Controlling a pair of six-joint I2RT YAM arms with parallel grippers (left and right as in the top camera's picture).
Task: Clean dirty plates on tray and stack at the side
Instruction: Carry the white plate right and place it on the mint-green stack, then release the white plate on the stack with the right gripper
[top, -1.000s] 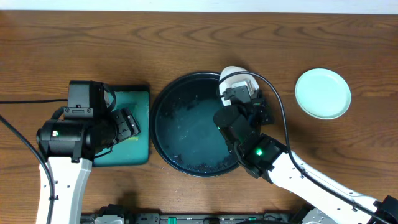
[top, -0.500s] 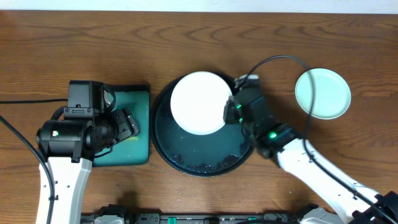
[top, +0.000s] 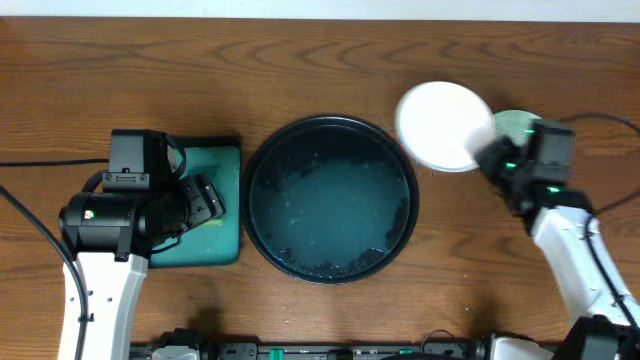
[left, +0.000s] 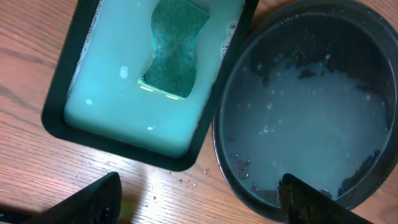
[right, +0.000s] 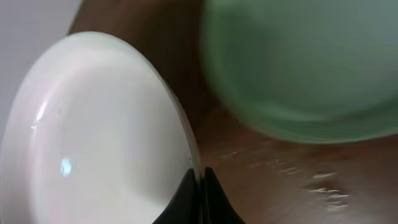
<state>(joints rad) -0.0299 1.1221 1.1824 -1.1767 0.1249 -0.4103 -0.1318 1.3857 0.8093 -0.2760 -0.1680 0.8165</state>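
The round black tray (top: 262, 215) sits mid-table with cloudy water in it and no plates; it also shows in the left wrist view (left: 231, 155). My right gripper (top: 487, 155) is shut on the rim of the white plate (top: 444, 126), held in the air right of the tray, clean side up. In the right wrist view my fingers (right: 199, 186) pinch the white plate's (right: 93, 137) edge. A mint plate (top: 515, 126) lies on the table to the right of it, mostly hidden, and shows blurred in the right wrist view (right: 298, 62). My left gripper (left: 199, 199) is open and empty above the table.
A rectangular teal tray (top: 225, 215) with soapy liquid and a green sponge (left: 175, 50) stands left of the black tray, partly under my left arm. A black cable (top: 40, 160) runs across the left of the table.
My right gripper has lifted the white plate off the black tray and carried it right, toward the mint plate. The left arm has not moved.
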